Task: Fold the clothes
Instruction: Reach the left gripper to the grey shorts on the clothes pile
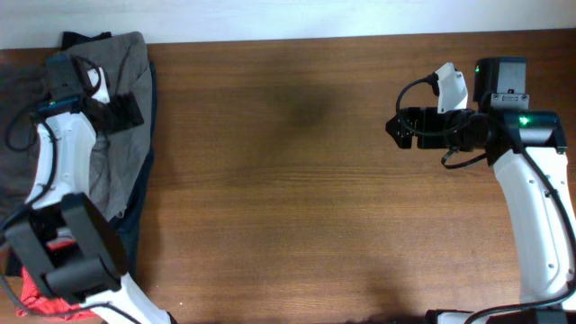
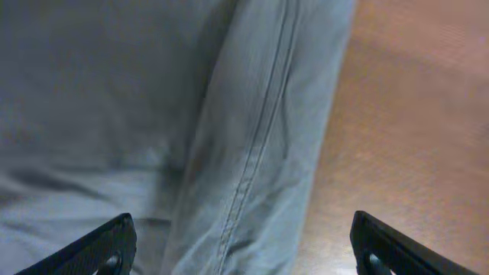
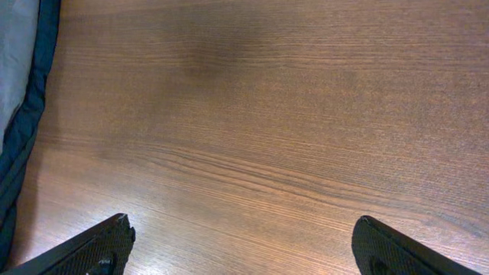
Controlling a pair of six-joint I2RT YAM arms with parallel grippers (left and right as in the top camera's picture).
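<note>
The grey-olive shorts (image 1: pixel 121 135) lie crumpled at the table's far left, on top of a navy-blue garment. My left gripper (image 1: pixel 126 110) is open and hovers over the shorts' right side. In the left wrist view its two fingers (image 2: pixel 243 256) straddle a stitched seam of the shorts (image 2: pixel 252 145), not closed on it. My right gripper (image 1: pixel 401 128) is open and empty above bare wood at the right. In the right wrist view its fingers (image 3: pixel 243 256) frame only table, with a strip of the shorts (image 3: pixel 15 53) at the left edge.
A navy-blue garment (image 1: pixel 139 211) lies under the shorts and shows as a blue edge (image 3: pixel 30 114) in the right wrist view. An orange-red garment (image 1: pixel 40 301) sits at the lower left corner. The wooden table (image 1: pixel 306 198) spans the middle.
</note>
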